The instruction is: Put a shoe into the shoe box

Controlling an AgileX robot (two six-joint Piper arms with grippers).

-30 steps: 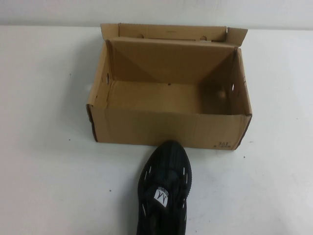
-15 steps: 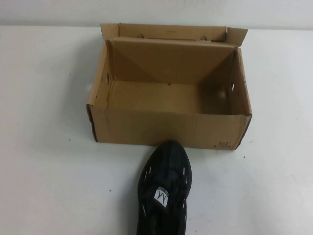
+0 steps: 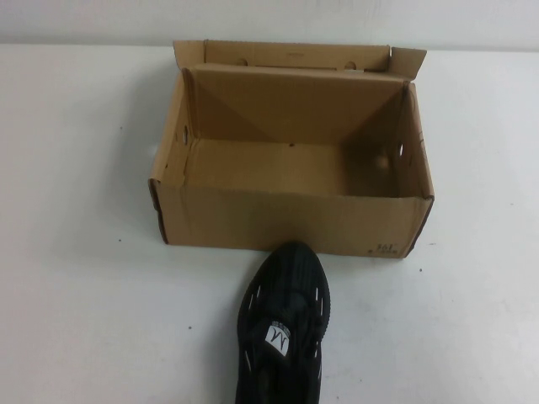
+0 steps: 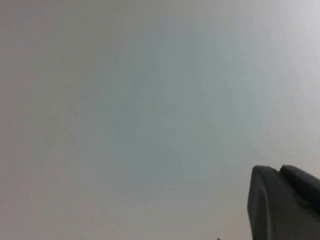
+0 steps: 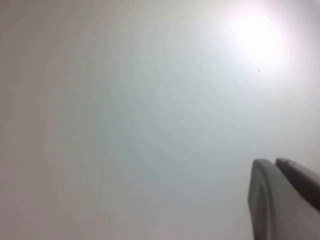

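Observation:
The shoe (image 3: 282, 328), a black sneaker with white dashes and a white tongue label, lies on the white table with its toe touching the near wall of the shoe box (image 3: 286, 220). The brown cardboard box stands open and empty, its flaps up at the back. Neither arm shows in the high view. My left gripper (image 4: 277, 169) shows in the left wrist view, its two fingers pressed together, empty, against a blank pale surface. My right gripper (image 5: 274, 161) shows the same way in the right wrist view, shut and empty. Neither wrist view shows the shoe or the box.
The white table (image 3: 84, 295) stretches to both sides of the box and the shoe. A pale wall (image 3: 269, 17) runs behind the table's far edge. A bright spot of light shows in the right wrist view.

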